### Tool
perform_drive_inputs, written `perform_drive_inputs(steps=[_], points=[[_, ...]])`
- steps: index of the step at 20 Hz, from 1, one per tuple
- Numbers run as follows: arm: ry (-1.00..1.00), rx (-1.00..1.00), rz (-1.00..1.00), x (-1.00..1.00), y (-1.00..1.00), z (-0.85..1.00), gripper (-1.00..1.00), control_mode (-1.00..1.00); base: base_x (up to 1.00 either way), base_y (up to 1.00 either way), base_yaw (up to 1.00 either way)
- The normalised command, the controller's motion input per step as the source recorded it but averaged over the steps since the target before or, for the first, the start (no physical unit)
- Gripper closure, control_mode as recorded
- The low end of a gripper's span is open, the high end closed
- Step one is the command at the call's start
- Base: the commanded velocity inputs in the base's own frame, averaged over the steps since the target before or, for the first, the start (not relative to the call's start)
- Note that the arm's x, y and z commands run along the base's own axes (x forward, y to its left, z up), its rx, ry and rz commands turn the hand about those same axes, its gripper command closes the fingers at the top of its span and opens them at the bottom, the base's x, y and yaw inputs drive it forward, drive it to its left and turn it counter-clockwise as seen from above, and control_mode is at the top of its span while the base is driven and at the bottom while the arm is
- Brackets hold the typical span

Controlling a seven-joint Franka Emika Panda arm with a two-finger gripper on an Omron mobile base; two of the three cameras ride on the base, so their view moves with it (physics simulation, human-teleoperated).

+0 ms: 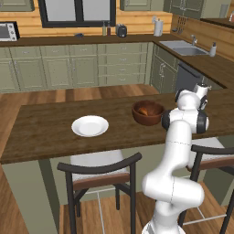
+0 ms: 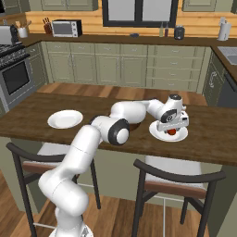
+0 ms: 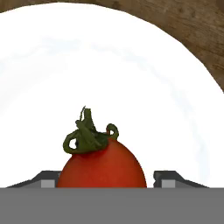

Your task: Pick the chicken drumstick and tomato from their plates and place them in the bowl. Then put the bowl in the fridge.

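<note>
The tomato, red with a green stem, sits on a white plate at the right of the island counter. My gripper is lowered over it, one fingertip on each side, with a thin gap still showing, so it is open. From the right base view the gripper covers most of the tomato on its plate. The brown bowl stands just left of the arm, and a small orange-brown shape in it looks like the chicken drumstick. A second plate lies bare. The fridge is out of view.
Two dark-framed chairs stand tucked against the near side of the wooden island counter. A sink is set in the far right counter. Cabinets line the back wall.
</note>
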Motion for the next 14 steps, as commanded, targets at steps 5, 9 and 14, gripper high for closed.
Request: perform_drive_inputs(steps=[5, 9, 14], points=[[0.0, 0.05, 0.0, -0.25, 0.35, 0.37, 1.0, -1.0, 0.0, 0.0, 0.0], [0.0, 0.1, 0.0, -0.3, 1.0, 0.81, 1.0, -1.0, 0.0, 0.0, 0.0], [0.0, 0.01, 0.0, 0.03, 1.0, 0.75, 1.0, -1.0, 0.0, 0.0, 0.0]])
